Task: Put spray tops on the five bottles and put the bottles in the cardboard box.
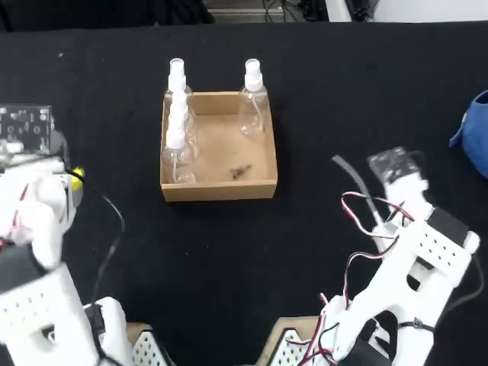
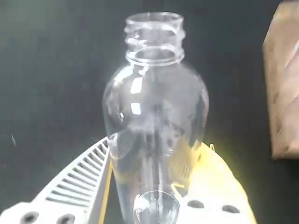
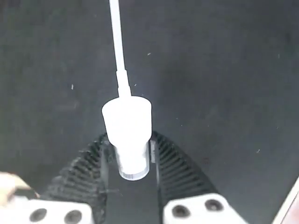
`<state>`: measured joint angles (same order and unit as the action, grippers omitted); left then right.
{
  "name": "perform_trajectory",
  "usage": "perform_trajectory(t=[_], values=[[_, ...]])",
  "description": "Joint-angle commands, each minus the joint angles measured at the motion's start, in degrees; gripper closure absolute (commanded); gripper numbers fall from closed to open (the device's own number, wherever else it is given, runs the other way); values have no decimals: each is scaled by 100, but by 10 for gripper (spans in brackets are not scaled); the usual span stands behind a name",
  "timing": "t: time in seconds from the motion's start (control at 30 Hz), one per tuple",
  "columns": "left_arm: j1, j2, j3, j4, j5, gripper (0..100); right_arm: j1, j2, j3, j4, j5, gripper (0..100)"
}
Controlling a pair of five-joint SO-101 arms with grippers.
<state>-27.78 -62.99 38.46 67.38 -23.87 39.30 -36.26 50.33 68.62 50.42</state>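
Black desk [image 1: 343,76]: what look like four capped bottles [image 1: 253,103] stand in the cardboard box [image 1: 221,187] at mid-desk. By the left edge, the left gripper [image 2: 154,156] clamps the open bottle [image 2: 154,102]. The right gripper [image 3: 128,154] pinches a spray top [image 3: 127,123], not yet fitted.

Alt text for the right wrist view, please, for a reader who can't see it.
The right pincer is shut on a white spray top, its thin dip tube pointing away from the wrist, with the black table behind.

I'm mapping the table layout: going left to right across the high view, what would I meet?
left arm → cardboard box → right arm → blue object
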Motion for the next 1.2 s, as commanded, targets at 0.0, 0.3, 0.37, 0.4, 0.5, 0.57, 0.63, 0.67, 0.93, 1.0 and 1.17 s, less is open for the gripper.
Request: perform_trajectory(t=[0.0, 0.3, 0.37, 0.4, 0.5, 0.57, 0.63, 0.67, 0.93, 1.0, 1.17], values=[[567, -1029, -31, -316, 484, 971, 132, 48, -541, -70, -1240, 987], [3029, -2022, 602, -1266, 624, 971, 536, 549, -743, -88, -2708, 986], [3723, -2066, 901, -1600, 791, 971, 563, 1086, -919, -70, -3059, 986], [3996, -2075, 1059, -1758, 949, 971, 563, 1393, -1033, -44, -3288, 986], [4637, -2145, 1481, -2119, 1345, 971, 563, 2158, -1297, -26, -4088, 987], [4840, -2268, 1675, -2215, 1398, 971, 563, 2369, -1341, -79, -4457, 987], [4840, -2444, 1807, -2242, 1371, 971, 545, 2378, -1376, -88, -4818, 987], [4840, -2549, 1877, -2242, 1371, 971, 510, 2378, -1402, -88, -5081, 987], [4901, -3604, 2730, -2251, 1424, 971, -26, 2440, -1543, 70, -6778, 798], [4901, -3824, 2879, -2251, 1424, 971, -237, 2440, -1552, 176, -6778, 714], [4910, -4053, 3213, -2338, 1635, 971, -527, 2387, -1640, 299, -6514, 677]])
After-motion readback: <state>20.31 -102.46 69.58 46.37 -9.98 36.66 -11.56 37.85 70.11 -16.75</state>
